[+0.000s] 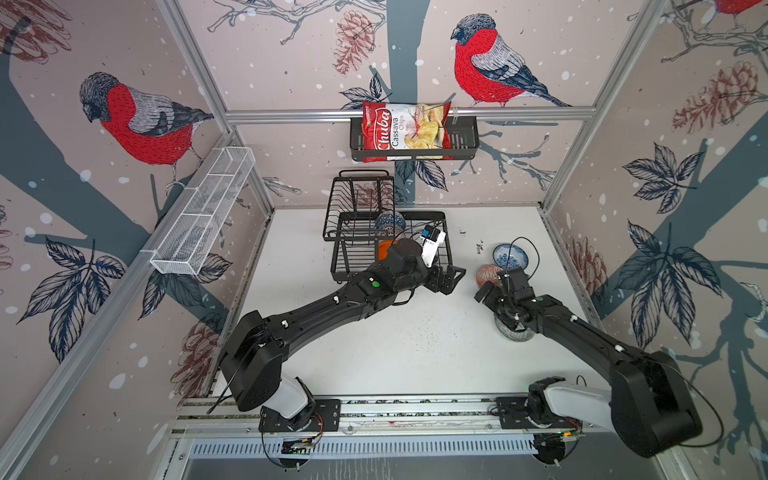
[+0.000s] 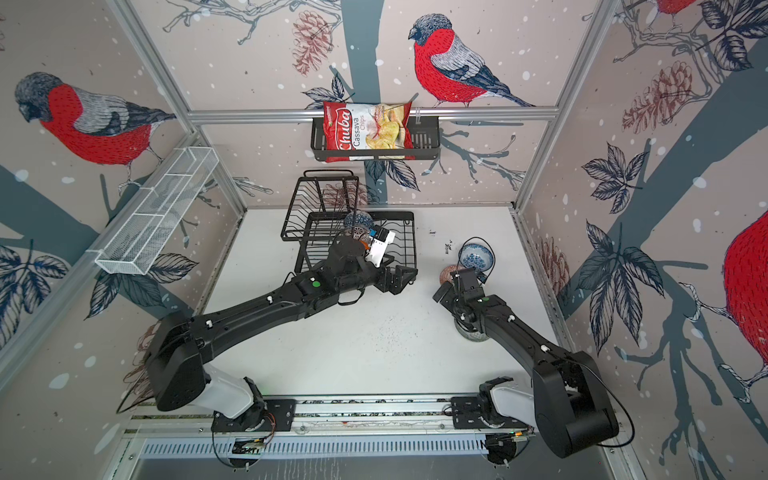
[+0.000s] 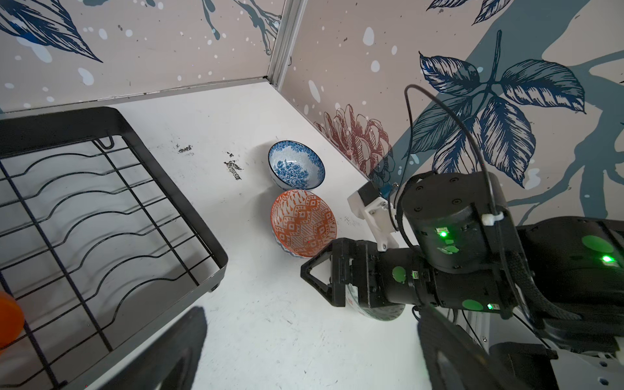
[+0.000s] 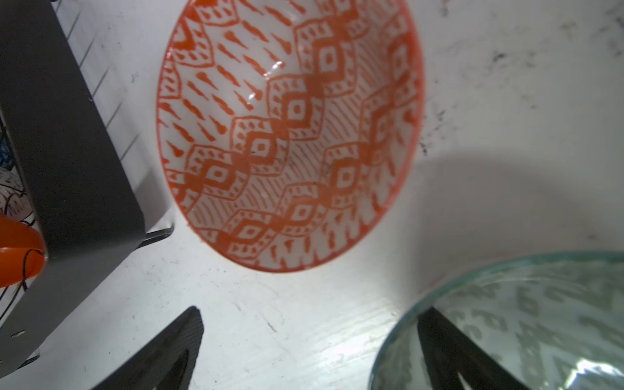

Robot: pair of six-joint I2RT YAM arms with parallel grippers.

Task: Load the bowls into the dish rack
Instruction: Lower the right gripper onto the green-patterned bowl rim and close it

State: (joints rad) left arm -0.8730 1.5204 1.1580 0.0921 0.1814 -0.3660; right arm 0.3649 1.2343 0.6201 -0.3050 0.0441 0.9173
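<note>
rack: dish rack [image 1: 357, 249] stands at the back of the bench [image 1: 395, 353], mid-frame in both top views.
loaded: dark blue bowl [image 1: 390, 222] and plain orange bowl [image 1: 384, 249] sit in the rack's lower tray, partly hidden by the left arm.
unsure: a scrap of black-white pattern [image 4: 8, 189] shows behind the rack wall in the right wrist view. Cannot tell if it is a bowl.
on bench: blue-white floral bowl [image 1: 510, 255], orange-white bowl [image 1: 487, 274] and grey-green bowl [image 1: 513, 332] are all right of the rack, right of centre in the frame. The first two are just beside each other. The grey-green one is mostly under the right arm.
left gripper [image 1: 451, 279]: jaws wide apart, empty, hanging at the rack's front right corner.
right gripper [image 4: 309, 310]: jaws wide apart, nothing held. One finger is over the grey-green bowl's inside and the other outside its rim. The orange-white bowl is just ahead.
progress: my read is two of six in for sure, three clearly out, one unaccounted for. About a third done.
next: probably a rim pinch on the grey-green bowl. The glaze is glossy, so slip is the risk.
</note>
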